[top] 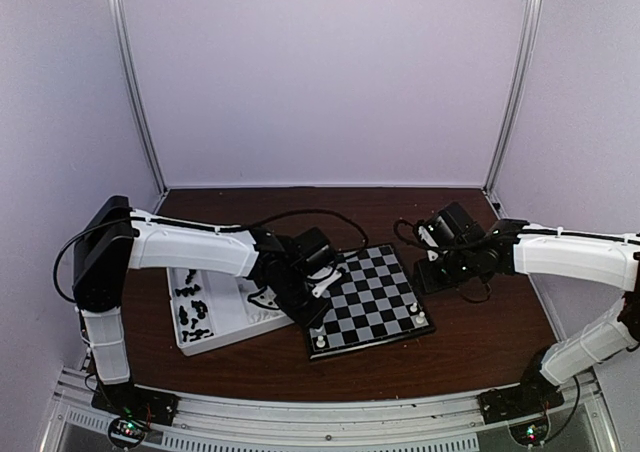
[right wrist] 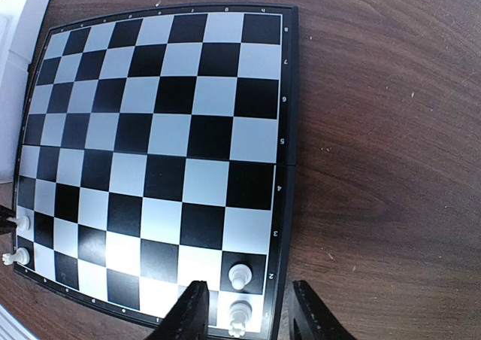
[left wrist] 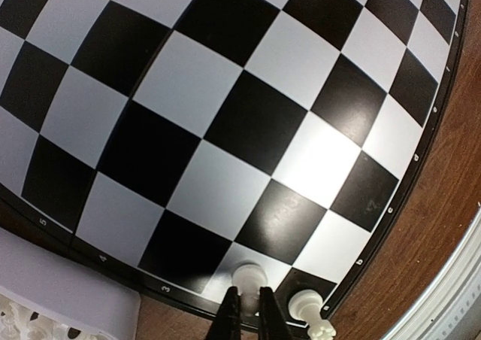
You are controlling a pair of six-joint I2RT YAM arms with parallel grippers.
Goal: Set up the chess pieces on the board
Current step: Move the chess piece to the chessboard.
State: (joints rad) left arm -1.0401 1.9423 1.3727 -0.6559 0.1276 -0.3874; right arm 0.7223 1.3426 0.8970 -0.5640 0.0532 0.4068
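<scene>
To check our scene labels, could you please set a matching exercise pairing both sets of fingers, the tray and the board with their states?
Things:
1. left fingers
2. right fingers
3. white tray
4. board

States:
A. holds black pieces
B. apart, gripping nothing
C. shut, tips at a white pawn
D. white pieces only at its two near corners

Pairs: 1-C, 2-B, 3-A, 4-D

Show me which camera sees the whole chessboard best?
The right wrist view: the board fills it, nearly every square showing. The top view shows it small, with the left arm over one edge. The left wrist view shows only some squares, very close.
</scene>
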